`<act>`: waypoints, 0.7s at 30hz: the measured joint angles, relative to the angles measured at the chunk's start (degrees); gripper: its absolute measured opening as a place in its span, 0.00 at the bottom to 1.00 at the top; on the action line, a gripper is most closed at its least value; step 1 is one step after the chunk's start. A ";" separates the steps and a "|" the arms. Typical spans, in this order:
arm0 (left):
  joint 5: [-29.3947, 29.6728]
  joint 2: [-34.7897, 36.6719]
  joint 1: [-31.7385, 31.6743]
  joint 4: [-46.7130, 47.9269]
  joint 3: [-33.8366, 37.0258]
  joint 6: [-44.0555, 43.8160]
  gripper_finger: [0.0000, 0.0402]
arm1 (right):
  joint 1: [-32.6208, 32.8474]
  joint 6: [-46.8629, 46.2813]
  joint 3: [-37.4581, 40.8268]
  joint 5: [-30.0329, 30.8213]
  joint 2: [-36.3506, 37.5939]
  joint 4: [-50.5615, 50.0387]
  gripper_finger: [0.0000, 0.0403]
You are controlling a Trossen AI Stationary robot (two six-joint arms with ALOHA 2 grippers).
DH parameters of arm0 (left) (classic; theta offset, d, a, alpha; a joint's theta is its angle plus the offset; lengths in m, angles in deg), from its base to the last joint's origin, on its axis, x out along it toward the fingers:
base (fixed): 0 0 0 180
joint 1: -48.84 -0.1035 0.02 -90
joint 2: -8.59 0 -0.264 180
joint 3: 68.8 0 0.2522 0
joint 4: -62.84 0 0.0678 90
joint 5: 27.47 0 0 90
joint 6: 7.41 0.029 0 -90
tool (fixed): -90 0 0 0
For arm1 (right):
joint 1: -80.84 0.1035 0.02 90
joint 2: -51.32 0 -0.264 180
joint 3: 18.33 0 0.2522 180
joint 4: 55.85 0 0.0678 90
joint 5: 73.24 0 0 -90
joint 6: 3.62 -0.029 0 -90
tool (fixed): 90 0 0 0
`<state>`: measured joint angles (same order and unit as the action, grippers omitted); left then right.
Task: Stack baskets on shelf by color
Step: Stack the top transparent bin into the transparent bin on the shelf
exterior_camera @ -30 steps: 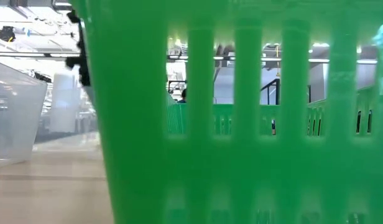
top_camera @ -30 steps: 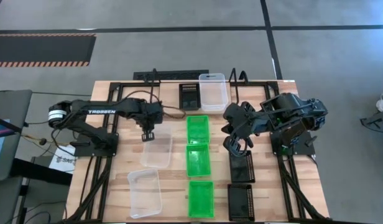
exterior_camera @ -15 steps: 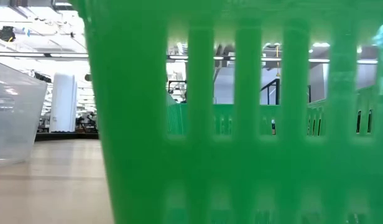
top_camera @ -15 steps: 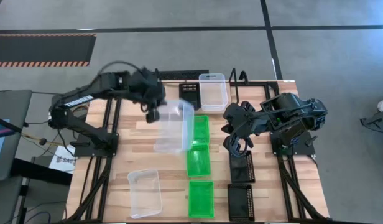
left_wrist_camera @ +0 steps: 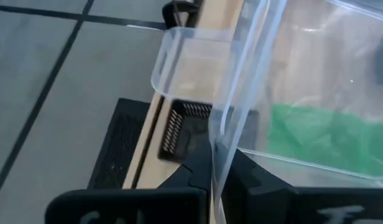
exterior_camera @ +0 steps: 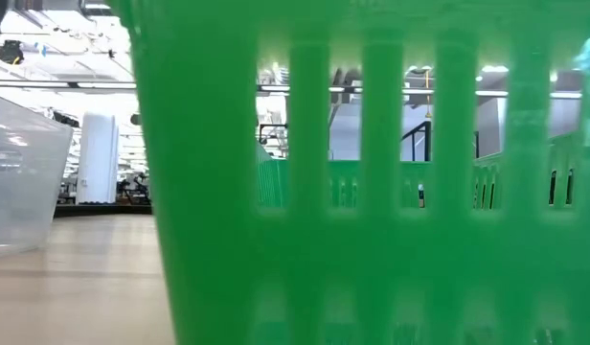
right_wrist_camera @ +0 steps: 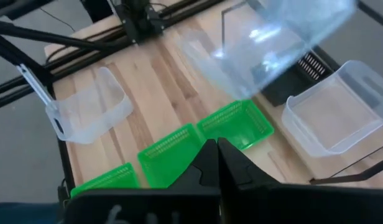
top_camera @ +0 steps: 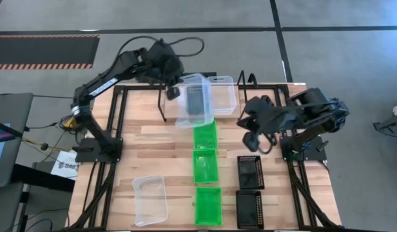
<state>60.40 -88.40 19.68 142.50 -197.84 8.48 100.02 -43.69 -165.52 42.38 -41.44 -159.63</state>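
From above, the left gripper [top_camera: 174, 90] hangs over the far side of the wooden table [top_camera: 134, 145], its fingers clamped on the rim of a clear basket [top_camera: 193, 103] held tilted in the air. Under that basket a black mesh basket [top_camera: 197, 98] sits on the shelf [top_camera: 247, 82] at the table's far edge, with a second clear basket [top_camera: 223, 95] just beside it. Three green baskets [top_camera: 205, 165] lie in a row down the table's middle, two more black baskets [top_camera: 250, 191] to their right, and a third clear basket [top_camera: 150, 198] near the front left. The right gripper [top_camera: 254, 137] hovers right of the green row, fingers pressed together on nothing.

At table height, a green basket's slotted wall [exterior_camera: 372, 192] fills nearly the whole picture; a clear basket [exterior_camera: 22, 182] shows at the left.

From the left wrist, the dark fingers [left_wrist_camera: 198, 177] pinch the clear basket's wall [left_wrist_camera: 285, 81], the black mesh basket [left_wrist_camera: 188, 127] below.

From the right wrist, the closed fingers [right_wrist_camera: 213, 165] point toward the green baskets [right_wrist_camera: 198, 143], the lifted clear basket [right_wrist_camera: 266, 37] beyond.
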 joint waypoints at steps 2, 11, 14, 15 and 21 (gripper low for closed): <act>-0.70 -4.15 -1.15 0.21 -4.09 0.00 0.00 | -0.03 1.40 0.00 0.02 1.15 0.00 0.01; -1.77 -15.15 -0.99 3.97 -19.16 -2.71 0.00 | -4.80 5.38 0.00 8.06 5.19 0.01 0.01; 0.79 -14.91 -0.49 2.37 -18.47 -3.11 0.00 | -10.45 7.53 0.00 9.05 5.57 0.00 0.01; 2.02 -14.82 -0.38 1.69 -18.47 -3.38 0.00 | -12.63 7.63 0.00 9.05 5.50 0.01 0.02; 7.75 -14.68 -0.43 -0.68 -18.49 -4.78 0.00 | -22.84 12.92 0.04 8.94 1.11 0.49 0.01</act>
<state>68.15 -103.08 19.26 141.82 -216.33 3.71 77.18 -30.77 -165.48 51.33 -40.34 -159.14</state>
